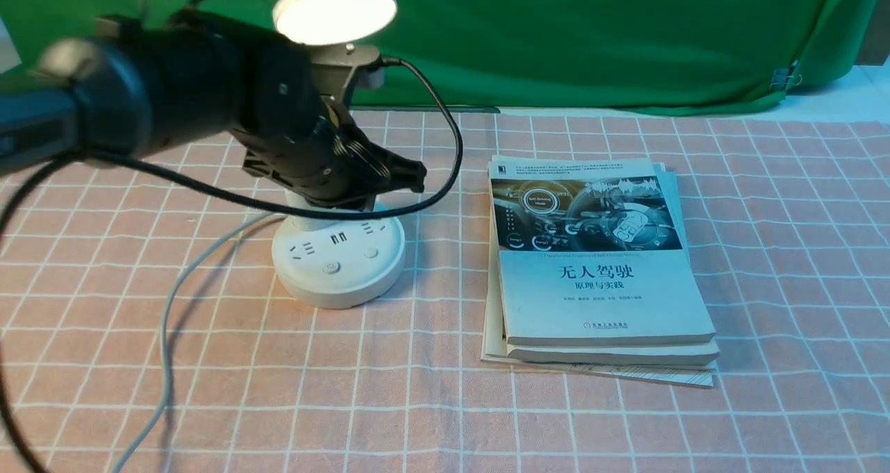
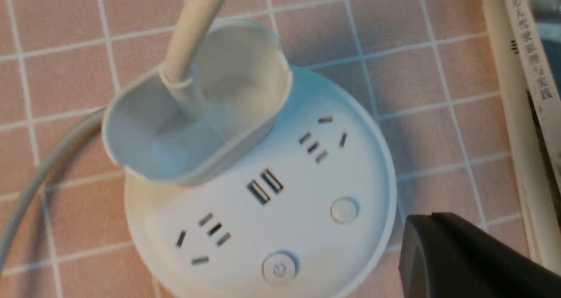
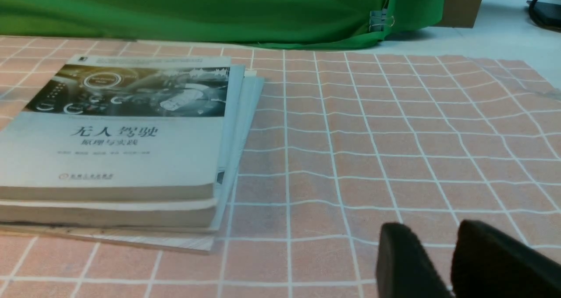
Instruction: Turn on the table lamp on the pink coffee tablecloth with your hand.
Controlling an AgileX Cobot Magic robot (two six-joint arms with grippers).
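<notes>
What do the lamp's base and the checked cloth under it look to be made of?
The lamp's base looks like matte white plastic: smooth and evenly coloured, with moulded-in sockets and buttons. The checked cloth seems a thin woven fabric with a dull finish, cotton or a blend, judging by its soft ripples.

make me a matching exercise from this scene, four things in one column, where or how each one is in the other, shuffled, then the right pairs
1. white disc lamp head
2. stack of paperback books
3. white round lamp base with sockets
4. plain green backdrop cloth

A. under the left arm, on the pink gridded cloth
B. lit
C. behind the pink cloth, held by a clip
D. to the right of the lamp base

Pairs: 1-B, 2-D, 3-A, 4-C
</notes>
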